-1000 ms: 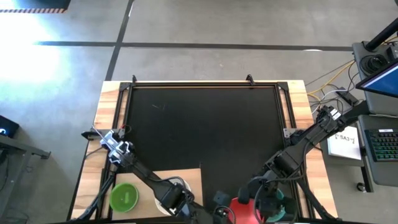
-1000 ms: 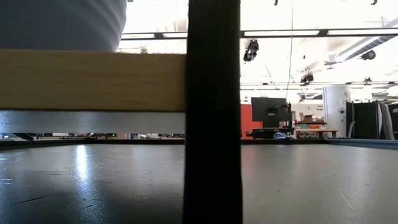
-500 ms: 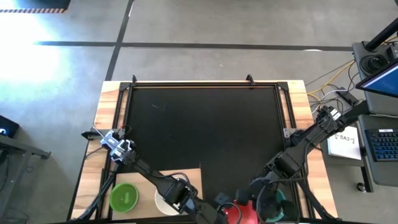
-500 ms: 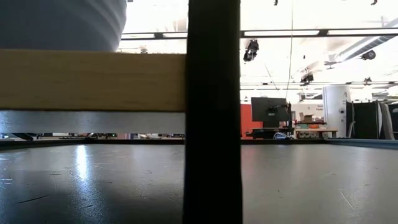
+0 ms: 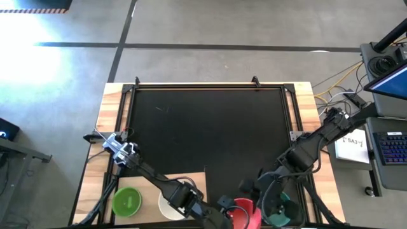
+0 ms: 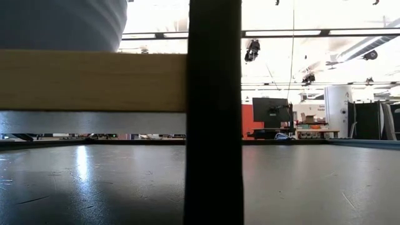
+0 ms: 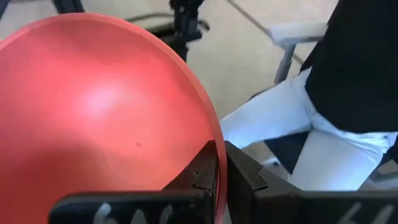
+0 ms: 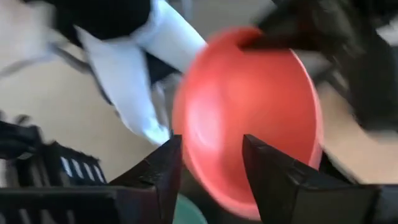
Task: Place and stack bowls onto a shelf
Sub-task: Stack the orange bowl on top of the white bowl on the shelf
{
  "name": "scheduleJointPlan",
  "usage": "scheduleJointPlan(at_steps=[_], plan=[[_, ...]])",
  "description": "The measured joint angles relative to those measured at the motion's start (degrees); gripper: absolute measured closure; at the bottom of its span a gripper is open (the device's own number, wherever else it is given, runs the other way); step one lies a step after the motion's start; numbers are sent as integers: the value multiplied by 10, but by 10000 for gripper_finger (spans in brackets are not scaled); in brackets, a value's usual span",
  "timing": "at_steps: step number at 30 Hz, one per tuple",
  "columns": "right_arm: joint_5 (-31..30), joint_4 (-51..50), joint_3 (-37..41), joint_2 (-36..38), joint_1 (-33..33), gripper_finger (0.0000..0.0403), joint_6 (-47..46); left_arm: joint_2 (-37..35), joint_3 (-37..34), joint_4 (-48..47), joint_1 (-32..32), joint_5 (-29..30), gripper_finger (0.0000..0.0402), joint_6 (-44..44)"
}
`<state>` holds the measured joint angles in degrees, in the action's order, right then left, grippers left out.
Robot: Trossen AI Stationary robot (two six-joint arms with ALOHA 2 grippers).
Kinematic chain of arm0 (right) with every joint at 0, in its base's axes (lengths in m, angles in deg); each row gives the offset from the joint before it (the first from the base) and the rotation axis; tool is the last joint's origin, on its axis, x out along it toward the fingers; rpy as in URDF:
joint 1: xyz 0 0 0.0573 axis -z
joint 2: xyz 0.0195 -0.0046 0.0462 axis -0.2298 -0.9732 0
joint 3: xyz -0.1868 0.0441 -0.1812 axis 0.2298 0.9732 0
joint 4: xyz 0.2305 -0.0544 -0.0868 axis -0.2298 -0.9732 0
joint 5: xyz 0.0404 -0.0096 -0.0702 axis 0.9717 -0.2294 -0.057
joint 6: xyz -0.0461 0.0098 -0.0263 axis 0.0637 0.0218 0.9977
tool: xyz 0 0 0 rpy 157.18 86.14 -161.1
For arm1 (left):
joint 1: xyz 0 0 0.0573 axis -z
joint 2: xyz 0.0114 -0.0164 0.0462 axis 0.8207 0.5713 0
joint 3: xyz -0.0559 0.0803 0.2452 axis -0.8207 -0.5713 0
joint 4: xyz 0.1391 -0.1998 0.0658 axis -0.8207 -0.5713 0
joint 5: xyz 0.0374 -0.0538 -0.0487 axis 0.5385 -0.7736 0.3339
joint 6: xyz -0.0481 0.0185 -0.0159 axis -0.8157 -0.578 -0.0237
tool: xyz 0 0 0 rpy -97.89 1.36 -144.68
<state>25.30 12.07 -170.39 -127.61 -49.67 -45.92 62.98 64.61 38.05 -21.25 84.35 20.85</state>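
The red bowl (image 5: 245, 213) is at the table's near edge, right of the shelf (image 5: 191, 181), with my left gripper (image 5: 227, 207) shut on it. It fills about the left half of the left wrist view (image 7: 93, 106). My right gripper (image 5: 252, 189) stands open just far of the red bowl (image 8: 249, 112), its fingers apart and touching nothing. A teal bowl (image 5: 280, 213) sits to the right of the red one. A green bowl (image 5: 127, 202) and a white bowl (image 5: 168, 207) rest on the shelf. My left gripper pinches the red bowl's rim (image 7: 214, 155) between its two fingers, one finger on the bowl's hollow side and one on its outer side. The fingers come from the table's left, roughly level. The bowl is tilted steeply; whether it touches the teal bowl I cannot tell.
The black mat (image 5: 210, 127) covers most of the table. A person in white trousers (image 7: 273, 118) sits beyond the table's near edge. In the low view a dark post (image 6: 215, 112) and a wooden board's edge (image 6: 94, 81) block the sight.
My left gripper has moved toward the table's right edge to the red bowl and shut on its rim. My right gripper, which held the red bowl, has opened, let go and drawn back toward the far edge. The red bowl has stayed near the near edge.
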Motion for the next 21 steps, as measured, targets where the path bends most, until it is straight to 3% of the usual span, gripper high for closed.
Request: scheduleJointPlan(at_steps=[5,11,17,21], plan=[[-82,-138,-50,2,0,225,-62,-10,0,-59,-10,1,401,-1],[-104,-207,-51,13,-1,221,-142,-42,0,-157,-27,7,401,8],[-131,-210,-25,21,-1,221,-164,-114,1,-312,-32,128,401,44],[-135,-211,-9,21,-1,221,-171,-159,1,-396,-8,189,401,1]])
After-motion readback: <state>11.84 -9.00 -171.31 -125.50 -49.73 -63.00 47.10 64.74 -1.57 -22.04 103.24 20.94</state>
